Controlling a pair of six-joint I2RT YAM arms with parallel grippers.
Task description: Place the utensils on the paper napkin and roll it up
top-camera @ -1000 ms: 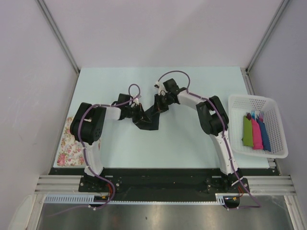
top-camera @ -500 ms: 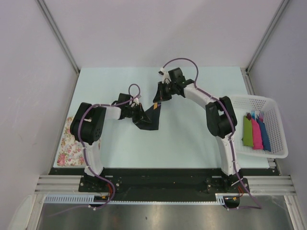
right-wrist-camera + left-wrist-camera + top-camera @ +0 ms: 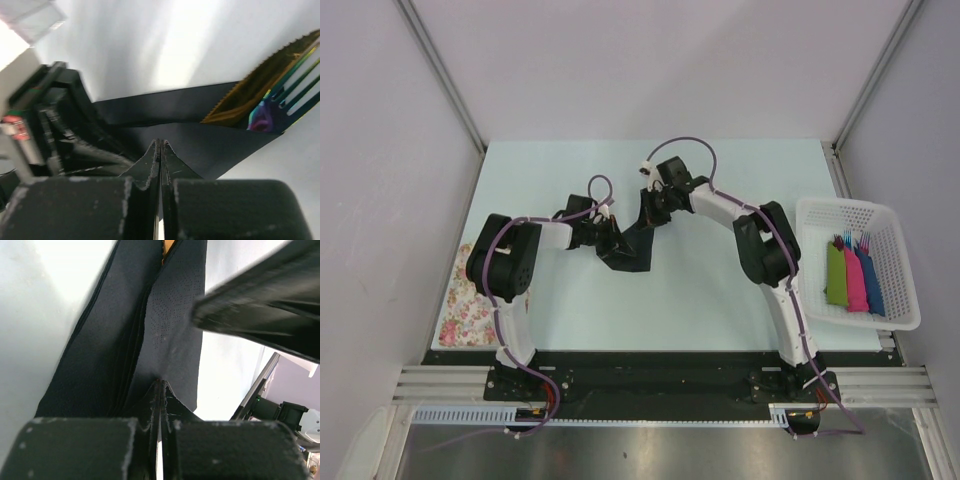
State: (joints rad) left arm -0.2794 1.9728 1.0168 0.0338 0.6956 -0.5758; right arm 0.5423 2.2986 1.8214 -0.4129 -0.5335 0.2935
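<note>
**Right arm drawn back in, only the left pincer clamped on the wrap**

Right arm has pulled back from its farther reach. The right pincer (image 3: 649, 212) now sits closer to the left pincer (image 3: 613, 243), mid-worktop (image 3: 720, 290). The left arm hasn't budged.

Both pincers are fully closed, only the left nipping the thin black square paper napkin (image 3: 635, 250). The left has the nearer end and the right hovers above the napkin, holding nothing.

My read: the left grip keeps the fold steady around the cutlery so it can't spring open mid-roll.

The slim iridescent metal utensils (image 3: 270, 95) lie inside the fold. A serrated knife edge and fork tines poke out of the open end, off to the side of the right pincer's tips and not between them. The left wrist view shows only an orange sliver at the far end of the crease, well beyond its tips.
</note>
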